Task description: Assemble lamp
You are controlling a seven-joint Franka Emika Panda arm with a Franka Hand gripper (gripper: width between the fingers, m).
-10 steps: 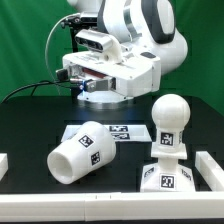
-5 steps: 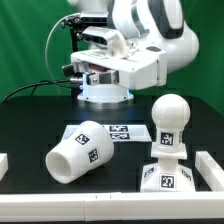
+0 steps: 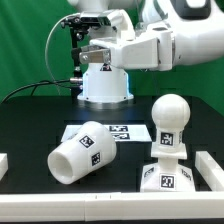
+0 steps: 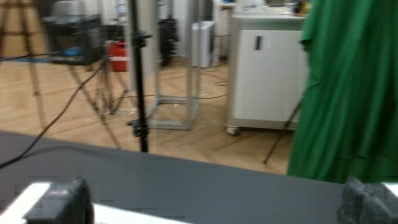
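The lamp's bulb stands upright on the blocky base at the exterior view's right front. The cup-shaped shade lies on its side to the left of them, its open end toward the front left. My gripper hangs high at the back, in front of the robot pedestal, far from all three parts. In the wrist view the gripper is open and empty, with its fingertips wide apart. The wrist view shows no lamp part, only the table's edge and the room beyond.
The marker board lies flat on the black table between the shade and the base. White rails stand at the table's right, left and front edges. A green curtain hangs behind.
The arm has lifted and swung toward the exterior view's right, and the gripper has risen at the back. The shade has rocked slightly in place; the bulb and base have not moved.
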